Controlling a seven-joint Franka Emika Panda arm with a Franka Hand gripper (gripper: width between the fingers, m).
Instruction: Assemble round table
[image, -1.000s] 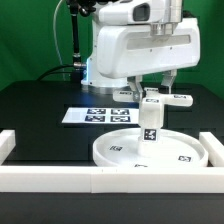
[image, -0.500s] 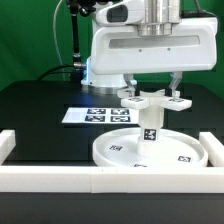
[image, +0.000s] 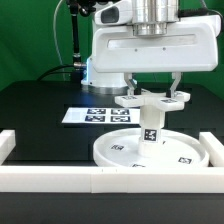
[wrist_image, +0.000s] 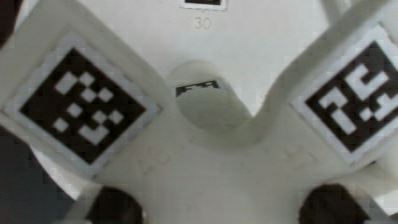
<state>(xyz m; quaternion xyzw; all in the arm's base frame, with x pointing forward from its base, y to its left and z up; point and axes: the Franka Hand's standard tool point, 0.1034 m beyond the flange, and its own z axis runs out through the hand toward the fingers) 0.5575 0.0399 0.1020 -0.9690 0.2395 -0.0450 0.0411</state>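
Note:
The large round disc (image: 115, 151) lies flat on the black table. The short cylindrical leg (image: 150, 126) stands upright on its middle, tag facing the camera. The flat cross-shaped foot piece (image: 152, 100) sits level on top of the leg. My gripper (image: 153, 92) comes straight down over it, one finger on each side of the foot's arms. In the wrist view the foot piece (wrist_image: 222, 150) fills the picture with two tagged arms and a gap between them. My gripper (wrist_image: 222, 208) spans it, and the dark fingertips (wrist_image: 116, 205) press against its two sides.
The marker board (image: 98, 116) lies behind the disc toward the exterior view's left. The white straight-walled rim (image: 50, 180) runs along the front and both sides. The arm's white base (image: 100, 60) stands at the back.
My gripper has turned about the vertical axis with the foot piece, whose arms now point differently. The leg and the disc have stayed in place.

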